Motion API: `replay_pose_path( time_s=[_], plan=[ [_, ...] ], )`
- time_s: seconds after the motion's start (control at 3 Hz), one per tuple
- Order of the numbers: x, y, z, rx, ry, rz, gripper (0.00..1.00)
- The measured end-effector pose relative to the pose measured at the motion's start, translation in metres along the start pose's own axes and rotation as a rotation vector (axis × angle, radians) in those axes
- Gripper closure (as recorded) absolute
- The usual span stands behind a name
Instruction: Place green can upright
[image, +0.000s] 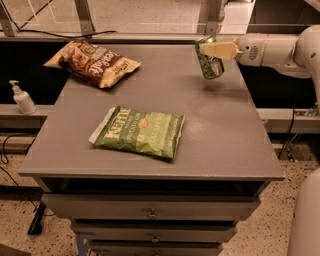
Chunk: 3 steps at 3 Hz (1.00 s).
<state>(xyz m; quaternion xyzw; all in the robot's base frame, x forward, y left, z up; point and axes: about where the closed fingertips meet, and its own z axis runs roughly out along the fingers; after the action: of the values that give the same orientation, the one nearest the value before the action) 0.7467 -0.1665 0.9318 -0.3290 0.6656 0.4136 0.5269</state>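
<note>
end effector (216, 50): above table (220, 140) far-right corner | clamps green can (211, 68) | can tilted, lifted off surface
</note>
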Motion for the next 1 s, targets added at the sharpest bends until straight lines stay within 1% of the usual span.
replay_pose_path(
  time_s=[0.33, 0.67, 1.0],
  plan=[
    [0.0089, 0.0006, -0.0042, -0.006, -0.122, 0.0, 1.0],
    [0.0102, 0.0027, 0.0001, -0.033, -0.222, -0.106, 1.0],
    [0.004, 0.0042, -0.0008, -0.059, -0.255, -0.242, 1.0]
  ],
)
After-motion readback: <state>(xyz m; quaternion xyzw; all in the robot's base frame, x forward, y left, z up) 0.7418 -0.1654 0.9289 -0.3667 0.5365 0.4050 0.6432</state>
